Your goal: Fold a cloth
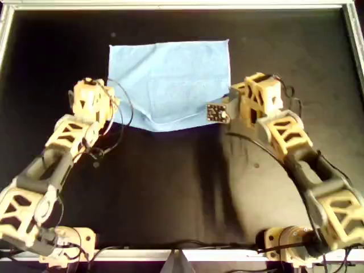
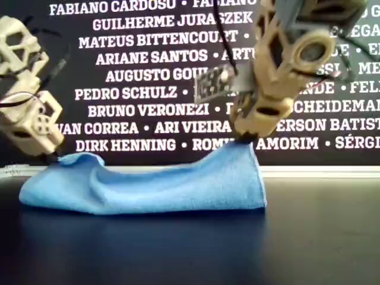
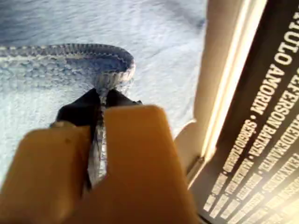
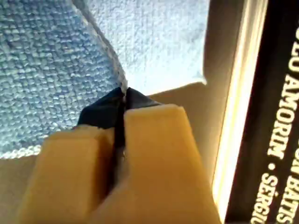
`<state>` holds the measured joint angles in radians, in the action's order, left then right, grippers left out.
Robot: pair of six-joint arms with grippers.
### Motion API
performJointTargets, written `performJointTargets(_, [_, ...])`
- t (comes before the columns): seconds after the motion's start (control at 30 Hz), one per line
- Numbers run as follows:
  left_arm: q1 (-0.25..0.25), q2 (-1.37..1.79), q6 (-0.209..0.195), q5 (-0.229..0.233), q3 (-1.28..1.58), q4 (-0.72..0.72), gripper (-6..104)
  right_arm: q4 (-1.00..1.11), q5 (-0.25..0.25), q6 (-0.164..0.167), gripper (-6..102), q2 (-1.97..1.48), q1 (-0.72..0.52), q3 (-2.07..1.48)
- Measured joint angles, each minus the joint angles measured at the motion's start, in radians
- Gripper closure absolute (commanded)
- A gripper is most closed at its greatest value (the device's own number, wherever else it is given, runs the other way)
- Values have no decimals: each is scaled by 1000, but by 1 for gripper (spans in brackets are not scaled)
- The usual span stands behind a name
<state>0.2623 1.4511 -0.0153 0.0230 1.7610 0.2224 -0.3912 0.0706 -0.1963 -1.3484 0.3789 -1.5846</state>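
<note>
The cloth [image 1: 170, 82] lies on the black table [image 1: 170, 193] around twelve o'clock in the overhead view, its far edge straight and flat near the table's far rim. Its near edge is drawn up and doubled toward the far side, so the fabric sags in a shallow curve between two lifted corners. In the exterior view the cloth [image 2: 154, 184] shows as a low, long mound, higher at about two o'clock and tapering down toward nine o'clock.

The left gripper [image 3: 100, 100] is clamped on a hemmed corner of the cloth [image 3: 70, 60], the stitched edge looping out just past the dark fingertips [image 3: 79, 109]. In the overhead view this arm reaches the cloth's side at about ten o'clock.

The right gripper [image 4: 125, 98] is pinched closed on a thin fold of the cloth [image 4: 46, 70], the fabric running up between its dark pads. In the overhead view this arm meets the cloth's corner at about two o'clock, and in the exterior view it holds the raised end of the mound.

Behind the table stands a dark banner [image 2: 154, 77] printed with white names, and a pale metal frame [image 1: 182, 5] borders the table.
</note>
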Motion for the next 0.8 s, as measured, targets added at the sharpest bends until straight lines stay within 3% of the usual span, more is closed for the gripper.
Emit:
performJointTargets(0.37, [-57, -166, 0, 2, -239, 0, 99, 0, 0, 20, 97, 219, -17, 288])
performJointTargets(0.8, [-60, -405, 0, -5, -534, 0, 99, 0, -2, 20, 97, 548, -12, 726])
